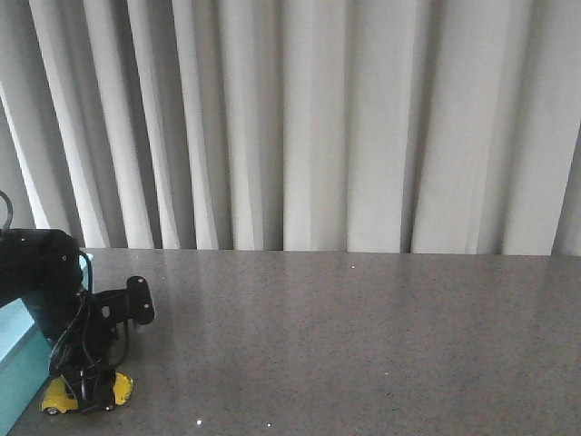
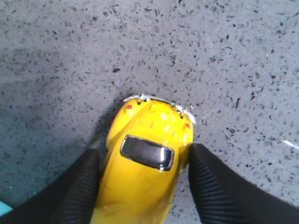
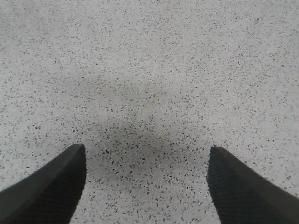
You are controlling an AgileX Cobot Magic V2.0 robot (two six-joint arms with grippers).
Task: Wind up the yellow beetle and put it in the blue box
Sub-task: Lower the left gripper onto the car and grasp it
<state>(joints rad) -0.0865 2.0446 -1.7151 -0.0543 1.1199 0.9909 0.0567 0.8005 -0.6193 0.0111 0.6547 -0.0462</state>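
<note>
Firstly, the left gripper [image 2: 145, 186] has its two fingers [image 2: 74, 191] pressed on both sides of the one yellow beetle [image 2: 145, 163], which stands on the grey speckled surface [image 1: 363, 345]. At about 9 o'clock from the car, just beside it, lies one blue box [image 1: 18, 368]. The right gripper [image 3: 147, 186] has its two fingers spread apart, grasping nothing.

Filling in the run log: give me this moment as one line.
left gripper: shut on yellow beetle, on table | right gripper: open, empty | blue box: beside beetle
</note>
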